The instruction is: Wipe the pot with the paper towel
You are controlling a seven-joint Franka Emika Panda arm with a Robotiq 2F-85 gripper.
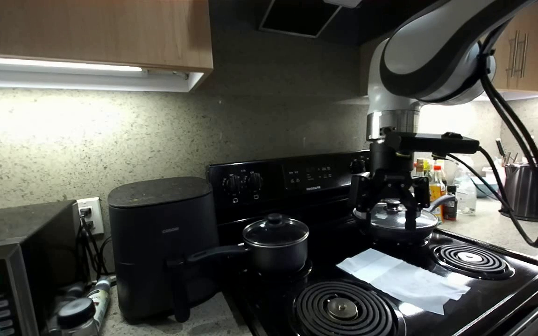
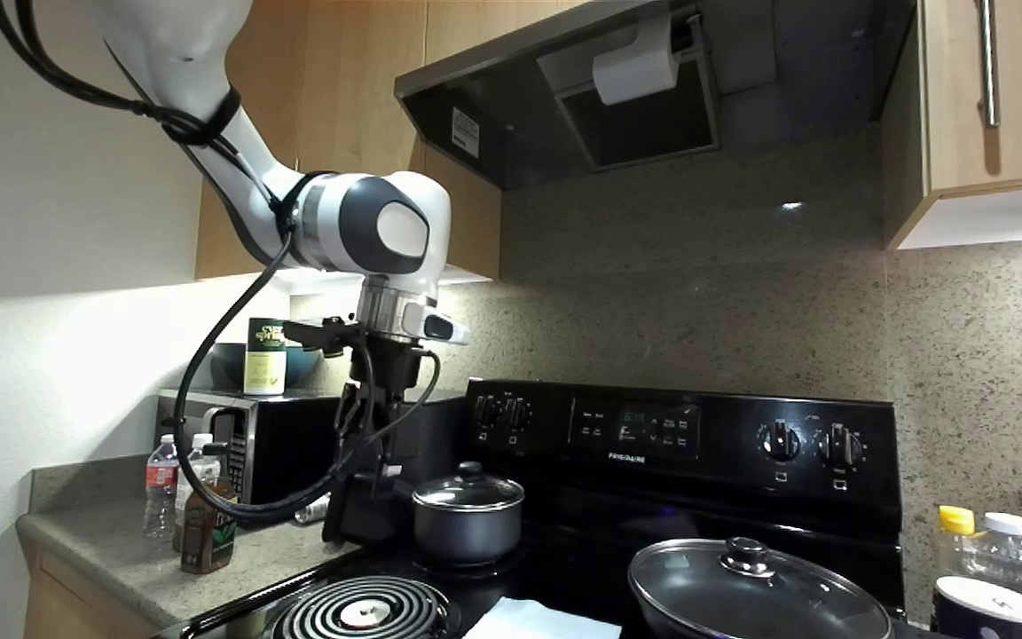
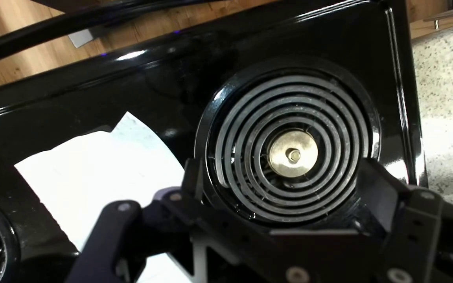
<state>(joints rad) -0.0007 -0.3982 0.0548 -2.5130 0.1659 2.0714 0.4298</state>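
The pot (image 1: 390,234), wide, low and dark with a domed see-through lid and a shiny knob, stands at the stove's rear; it shows in both exterior views (image 2: 768,590) but not in the wrist view. A thin white paper towel (image 1: 399,279) lies flat on the black stovetop between the coil burners; its near part is cut off in an exterior view (image 2: 542,624). My gripper (image 3: 280,171) hangs above the stove, fingers pointing down, spread wide with nothing between them. From the wrist, the paper towel (image 3: 104,173) appears left of the jaws, partly hidden behind the left finger.
A saucepan (image 1: 276,252) with a long handle sits at the back, beside a black air fryer (image 1: 161,256). Bare coil burners (image 1: 343,309) flank the towel. The range hood (image 2: 475,98) hangs overhead. Bottles (image 2: 209,528) stand on the counter.
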